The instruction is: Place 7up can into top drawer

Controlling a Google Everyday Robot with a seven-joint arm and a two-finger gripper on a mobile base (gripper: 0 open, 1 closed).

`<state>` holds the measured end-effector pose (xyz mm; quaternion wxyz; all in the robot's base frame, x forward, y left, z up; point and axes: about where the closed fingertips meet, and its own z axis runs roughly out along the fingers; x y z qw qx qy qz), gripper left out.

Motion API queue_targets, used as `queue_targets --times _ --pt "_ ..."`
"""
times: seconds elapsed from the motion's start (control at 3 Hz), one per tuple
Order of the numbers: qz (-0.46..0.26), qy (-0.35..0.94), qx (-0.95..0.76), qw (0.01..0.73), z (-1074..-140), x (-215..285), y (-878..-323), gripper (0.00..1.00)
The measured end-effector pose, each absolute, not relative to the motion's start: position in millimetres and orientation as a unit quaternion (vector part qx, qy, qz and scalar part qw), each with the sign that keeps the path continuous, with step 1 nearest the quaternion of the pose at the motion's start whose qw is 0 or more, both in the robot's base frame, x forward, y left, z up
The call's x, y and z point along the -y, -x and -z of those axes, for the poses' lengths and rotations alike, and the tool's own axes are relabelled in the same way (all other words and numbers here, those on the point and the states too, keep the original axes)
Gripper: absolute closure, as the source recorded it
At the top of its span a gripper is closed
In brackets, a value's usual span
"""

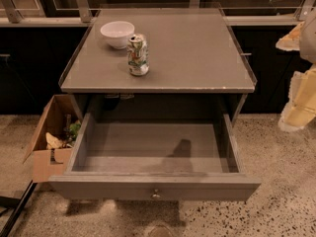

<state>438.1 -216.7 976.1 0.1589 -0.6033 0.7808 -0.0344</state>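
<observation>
1. My gripper (302,85) sits at the far right edge of the view, level with the tabletop's front corner. It holds nothing, and it is wide open.
2. 7up can (138,55) is well to the left of my gripper and a little farther back. It stands upright on the grey tabletop (197,58), near the front edge, apart from me.
3. White bowl (117,33) is just behind and left of the can, farther from my gripper, close to the can or touching it.
4. Top drawer (153,185) is below and left of my gripper, pulled out wide open, with a bare grey floor inside. The small round knob (156,194) sits at the centre of the front panel.
5. Cardboard box (47,162) is far left and low, on the speckled floor (276,201) beside the drawer's left side. It is open with scraps inside.
</observation>
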Motion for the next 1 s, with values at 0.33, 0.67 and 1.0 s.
queue_targets --times 0.33,0.67,1.0 --pt "0.035 0.601 -0.781 0.168 -978 216 -439 0.00" --pt "0.022 0.590 -0.782 0.198 -977 213 -443 0.00" --pt "-0.030 0.548 -0.789 0.277 -955 217 -455 0.00"
